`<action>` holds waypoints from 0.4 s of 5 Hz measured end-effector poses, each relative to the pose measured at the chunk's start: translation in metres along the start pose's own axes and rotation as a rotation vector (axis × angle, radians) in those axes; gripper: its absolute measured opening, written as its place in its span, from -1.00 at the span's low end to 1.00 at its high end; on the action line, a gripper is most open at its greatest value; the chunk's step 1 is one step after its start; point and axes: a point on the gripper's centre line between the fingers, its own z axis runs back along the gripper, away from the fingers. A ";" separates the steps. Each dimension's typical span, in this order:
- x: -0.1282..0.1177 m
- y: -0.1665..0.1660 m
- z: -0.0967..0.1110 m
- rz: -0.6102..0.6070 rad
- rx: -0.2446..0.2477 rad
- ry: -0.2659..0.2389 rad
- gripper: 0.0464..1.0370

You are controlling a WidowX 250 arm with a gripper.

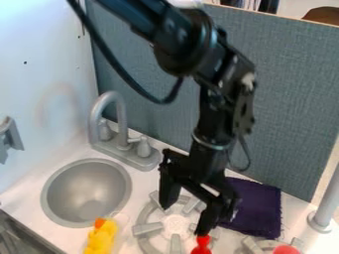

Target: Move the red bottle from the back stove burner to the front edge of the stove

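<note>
Above the stove burner [147,228], my gripper [186,218] has its fingers spread, holding nothing; the red object [201,246] is right under one fingertip, so pressing lower could push it aside or tip it.

Toy kitchen set before me. Evidence: round grey sink basin [86,192] and curved grey faucet with two knobs [122,130], both on a white counter [33,171]; grey spoked stove burner [149,229] beside the basin, part of a second grey burner [255,245] to its right. Upright blue-grey textured panel [291,99] behind; white wall panel [43,74] at left. Room beyond: type cannot be told.
</note>
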 end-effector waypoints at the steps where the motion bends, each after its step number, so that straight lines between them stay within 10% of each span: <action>1: -0.020 0.023 0.030 0.050 -0.074 -0.054 0.93; 2: -0.026 0.046 0.025 0.090 0.029 -0.002 0.93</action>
